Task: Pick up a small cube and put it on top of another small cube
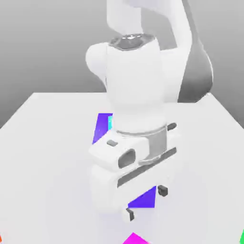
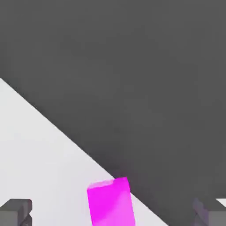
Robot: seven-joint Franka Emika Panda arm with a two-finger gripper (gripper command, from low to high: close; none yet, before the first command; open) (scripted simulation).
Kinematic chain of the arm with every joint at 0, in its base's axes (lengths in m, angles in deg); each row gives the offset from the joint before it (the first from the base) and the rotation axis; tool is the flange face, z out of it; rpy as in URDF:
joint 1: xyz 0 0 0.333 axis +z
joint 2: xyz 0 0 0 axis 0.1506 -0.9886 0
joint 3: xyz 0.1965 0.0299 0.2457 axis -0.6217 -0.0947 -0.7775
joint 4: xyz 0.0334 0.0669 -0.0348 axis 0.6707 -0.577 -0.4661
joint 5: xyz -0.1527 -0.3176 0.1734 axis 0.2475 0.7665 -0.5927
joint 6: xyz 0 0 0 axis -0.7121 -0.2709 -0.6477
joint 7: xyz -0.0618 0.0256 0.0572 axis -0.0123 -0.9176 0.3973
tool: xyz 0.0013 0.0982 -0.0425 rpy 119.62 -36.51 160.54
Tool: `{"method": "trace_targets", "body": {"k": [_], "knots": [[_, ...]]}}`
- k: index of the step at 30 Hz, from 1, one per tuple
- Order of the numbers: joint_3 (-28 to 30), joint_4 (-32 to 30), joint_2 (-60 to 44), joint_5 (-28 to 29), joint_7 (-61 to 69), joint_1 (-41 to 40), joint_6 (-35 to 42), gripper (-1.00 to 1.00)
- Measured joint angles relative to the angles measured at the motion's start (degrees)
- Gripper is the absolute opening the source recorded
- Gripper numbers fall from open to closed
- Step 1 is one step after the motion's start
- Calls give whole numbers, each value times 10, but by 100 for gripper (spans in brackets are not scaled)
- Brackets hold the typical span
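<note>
The hand (image 1: 146, 202) is wide open and empty. Its two fingers (image 1: 129, 214) stand well apart, with a clear gap between them and nothing gripped. The hand is positioned above the counter (image 1: 47, 167), fingers directed downward, its body set obliquely in the exterior view.

The magenta cube (image 1: 136, 238) is located in front of the hand, on the side nearer the exterior camera. It is near the closer finger and apart from it; the lower part is cut off by the picture edge. In the hand view, the cube is seen in the span between the two fingers, turned slightly, with its top face and one narrow side face exposed. Neither finger touches it.

A blue area (image 1: 145, 198) appears directly behind the finger gap. A second blue portion (image 1: 101, 126) appears behind the hand, with a cyan patch (image 1: 110, 123) alongside, partly covered by the hand and arm. Whether the blue portions join cannot be told.

An orange-red item (image 1: 0, 238) lies well to the exterior view's left of the hand. A green item (image 1: 242, 237) lies well to the exterior view's right. Both are cut off; their shape cannot be told.
</note>
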Motion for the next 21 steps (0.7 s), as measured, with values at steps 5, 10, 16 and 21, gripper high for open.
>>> {"method": "trace_targets", "body": {"k": [5,10,16,21], "knots": [[-3,6,-93,26,33,-2,-51,0],[-21,18,-151,11,47,-17,-94,-100],[-17,15,-138,16,43,-13,-83,-100],[-19,25,-73,52,23,29,-9,-100]]}}
